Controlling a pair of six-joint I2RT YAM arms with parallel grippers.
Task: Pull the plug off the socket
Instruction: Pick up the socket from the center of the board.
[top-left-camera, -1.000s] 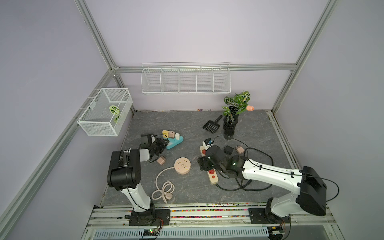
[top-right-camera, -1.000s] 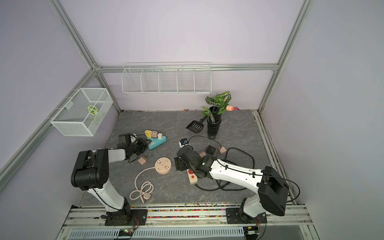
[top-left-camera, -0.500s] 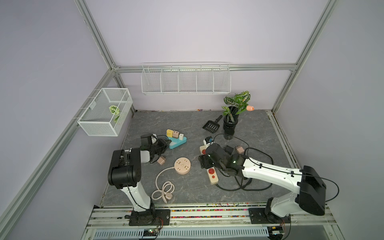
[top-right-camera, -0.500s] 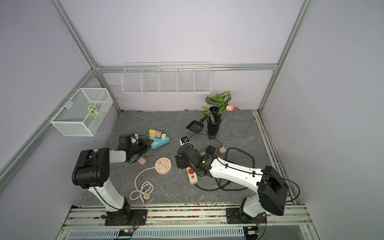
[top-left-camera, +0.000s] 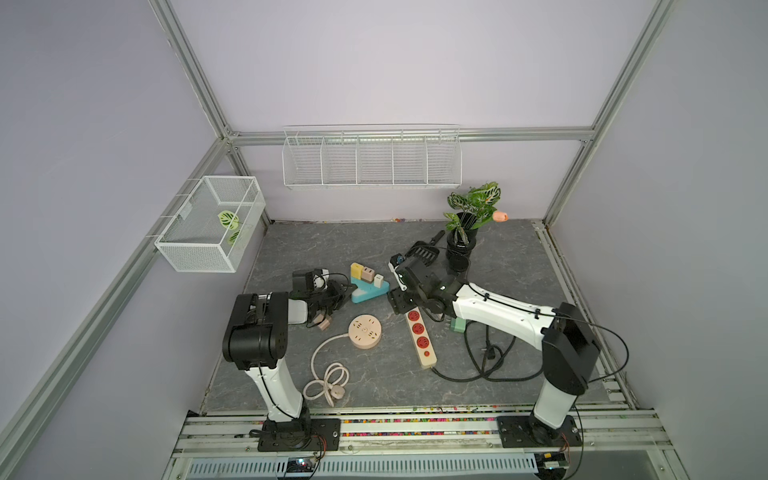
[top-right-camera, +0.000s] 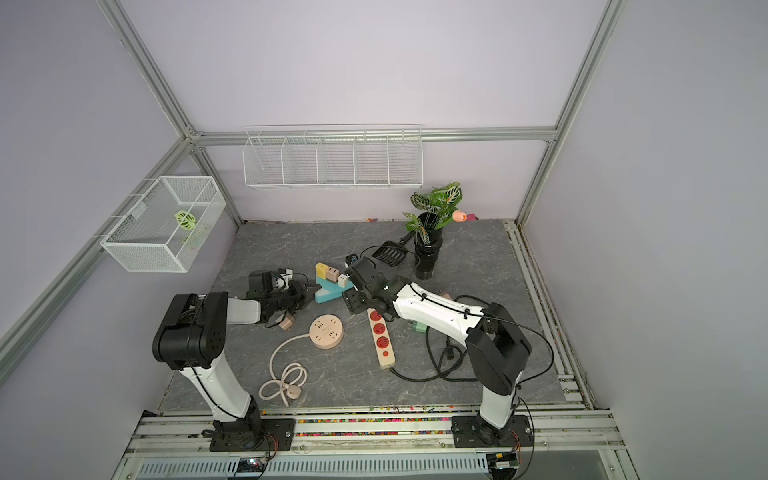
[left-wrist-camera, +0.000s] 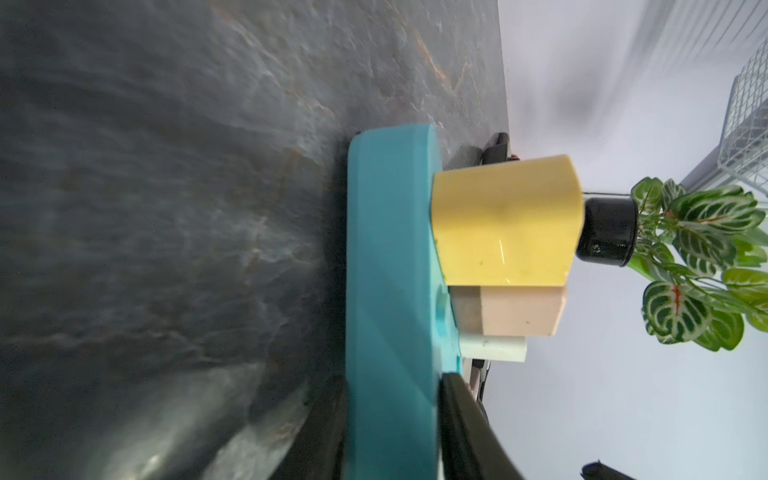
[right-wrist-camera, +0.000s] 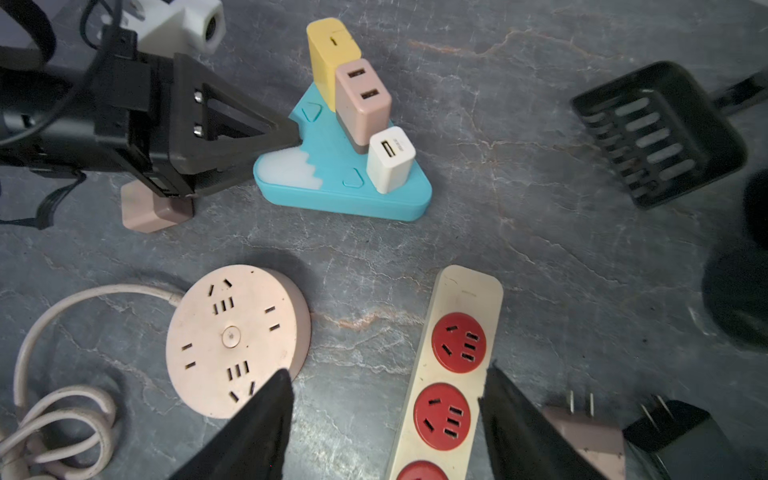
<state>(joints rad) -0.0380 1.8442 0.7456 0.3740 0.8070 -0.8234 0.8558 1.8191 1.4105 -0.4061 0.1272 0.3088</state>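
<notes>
Socket (right-wrist-camera: 340, 183), teal, three plugs (right-wrist-camera: 363, 104) seated on it: my left claw (left-wrist-camera: 392, 419) has just clamped its corner, bracing it, right claw (right-wrist-camera: 386, 374) has swung in near it, jaws apart and empty, so I judge the pull comes next.

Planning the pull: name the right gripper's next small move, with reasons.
Probably bring the open right gripper over the white cube-shaped USB adapter, the nearest plug. The left gripper clamps a corner of the teal triangular plastic socket block, bracing it, and the adapter is plugged in.
</notes>
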